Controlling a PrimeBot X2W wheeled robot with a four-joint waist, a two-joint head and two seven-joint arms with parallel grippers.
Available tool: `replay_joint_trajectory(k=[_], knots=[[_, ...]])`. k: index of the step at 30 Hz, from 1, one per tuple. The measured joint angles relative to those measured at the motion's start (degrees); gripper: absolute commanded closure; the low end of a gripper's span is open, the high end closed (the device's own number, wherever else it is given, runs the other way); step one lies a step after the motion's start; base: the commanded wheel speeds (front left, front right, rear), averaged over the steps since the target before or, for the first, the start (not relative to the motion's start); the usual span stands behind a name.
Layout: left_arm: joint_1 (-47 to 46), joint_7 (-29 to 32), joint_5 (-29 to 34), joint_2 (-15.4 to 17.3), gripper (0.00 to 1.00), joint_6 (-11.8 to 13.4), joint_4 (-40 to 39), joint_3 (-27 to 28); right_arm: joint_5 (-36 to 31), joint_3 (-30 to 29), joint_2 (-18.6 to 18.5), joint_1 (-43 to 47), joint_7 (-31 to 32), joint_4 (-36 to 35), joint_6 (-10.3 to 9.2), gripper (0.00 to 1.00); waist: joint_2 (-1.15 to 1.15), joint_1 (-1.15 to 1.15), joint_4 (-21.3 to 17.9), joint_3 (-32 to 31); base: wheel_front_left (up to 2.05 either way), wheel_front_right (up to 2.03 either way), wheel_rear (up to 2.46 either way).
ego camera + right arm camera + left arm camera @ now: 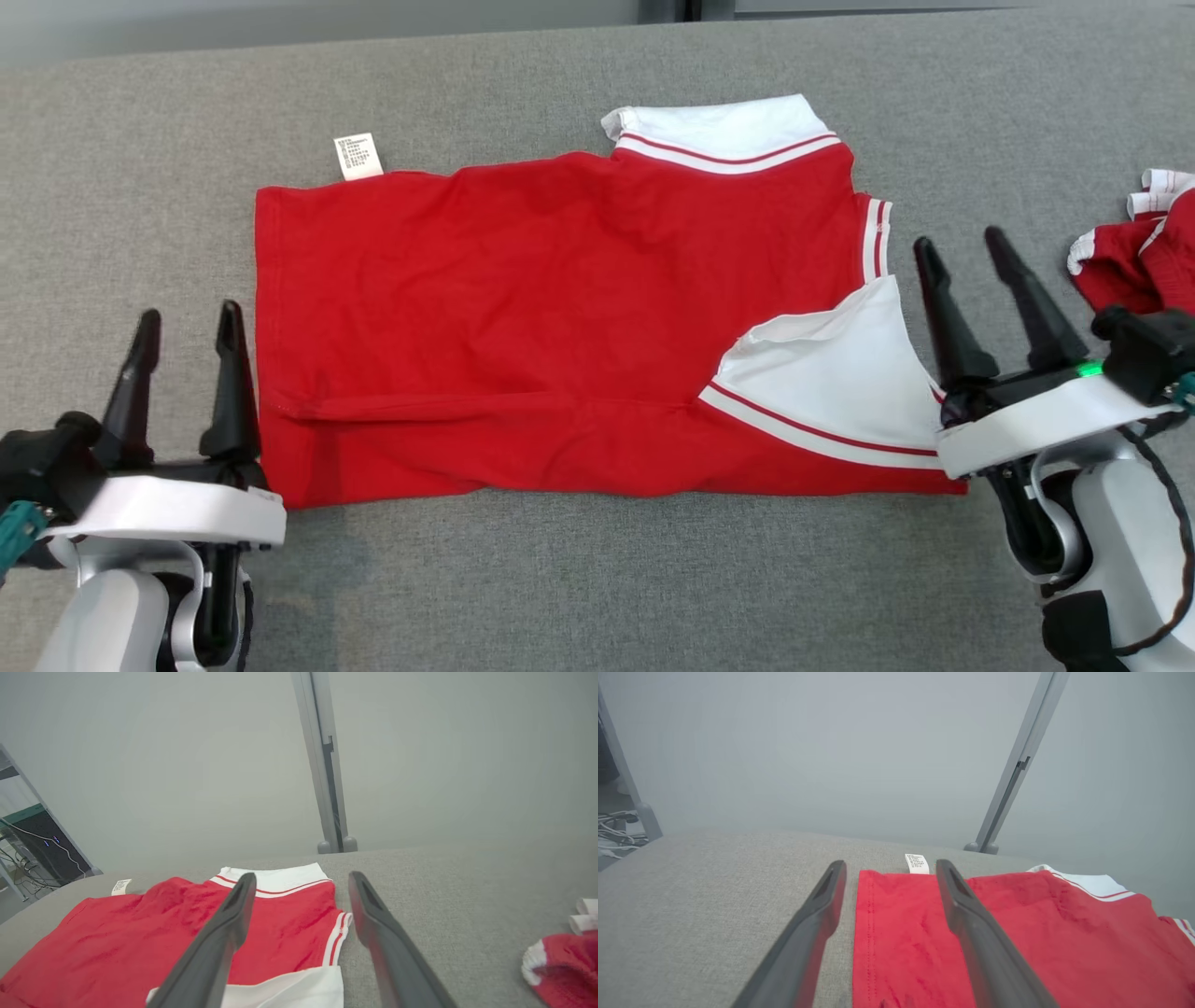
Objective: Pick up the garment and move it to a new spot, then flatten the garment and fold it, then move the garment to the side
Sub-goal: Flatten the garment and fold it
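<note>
The red garment [523,336] is seen spread on the grey table [597,579], near the middle of the head view. Its long axis runs from 9 o'clock to 3 o'clock, with the hem end at 9 and the white collar [831,373] at 3. A small white label [358,155] sticks out at its far edge, toward 11 o'clock.

The left gripper [187,322] is held at the hem end. Its fingers are spread and nothing is between them, and the garment lies from it toward 3 o'clock. In the left wrist view the hem edge is seen running up between the two fingers.

The right gripper [962,245] is held just beside the collar end, likewise spread and empty, and the garment lies from it toward 9 o'clock. A second red bundle [1144,252] lies apart at 3 o'clock, beyond that gripper.

Each short end is judged nearest to its own gripper. A hold at both ends, across the long axis, is therefore what the next fold or shift seems to call for.
</note>
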Motion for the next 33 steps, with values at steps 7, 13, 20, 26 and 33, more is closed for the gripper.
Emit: replay_joint_trajectory(k=[7,13,20,26,33], knots=[[-0.8,-2.6,5.0,-0.9,0.00,1.0,-4.7,2.4,-9.3,-5.8,2.3,4.5,-1.9,-7.4,0.00,0.00,0.00,0.00,0.5,-2.1,0.00,0.00,0.00],[2.8,-2.8,10.0,-0.2,0.00,-0.1,-6.6,3.0,-13.4,-7.8,4.0,11.3,-0.6,-13.5,0.00,0.00,0.00,0.00,0.9,-3.4,0.00,0.00,0.00],[6.5,-2.8,11.1,-0.8,0.00,-2.2,-4.8,3.3,-14.2,-8.3,5.3,14.4,1.1,-16.6,0.00,0.00,0.00,0.00,0.8,-3.7,0.00,0.00,0.00],[6.7,-2.8,11.9,-1.3,0.00,-3.1,-3.6,3.5,-14.2,-8.3,5.6,15.3,2.0,-17.1,0.00,0.00,0.00,0.00,1.4,-4.2,0.00,0.00,0.00],[6.5,-2.8,12.4,-1.4,0.00,-4.2,-1.7,3.2,-13.8,-8.2,5.7,15.2,2.3,-16.8,0.00,0.00,0.00,0.00,1.4,-4.1,0.00,0.00,0.00]])
